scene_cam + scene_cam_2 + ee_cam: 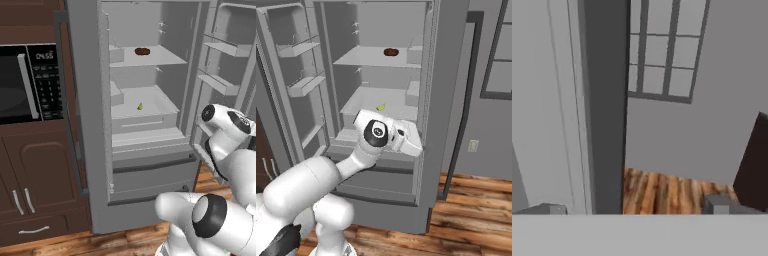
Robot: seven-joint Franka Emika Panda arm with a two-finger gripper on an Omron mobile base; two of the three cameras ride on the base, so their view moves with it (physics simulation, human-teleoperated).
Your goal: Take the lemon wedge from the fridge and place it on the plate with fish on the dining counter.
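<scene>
From the left base view I see the microwave (pixel 22 82) at the left edge, then the fridge (pixel 90 150) with both doors swung wide. A dark brown lump (pixel 142 51) sits on the upper shelf at upper centre; the lemon wedge (pixel 140 106) lies on the shelf below it, mid-frame. In the hand view my fingers (pixel 634 209) stand spread apart, holding nothing, facing a window (pixel 662 50).

The fridge (pixel 604 100) door edge runs as a dark grey upright band beside a grey wall with a paned window (pixel 662 50), above wooden floor (pixel 667 192); pincer (pixel 637 209) tips spread wide
</scene>
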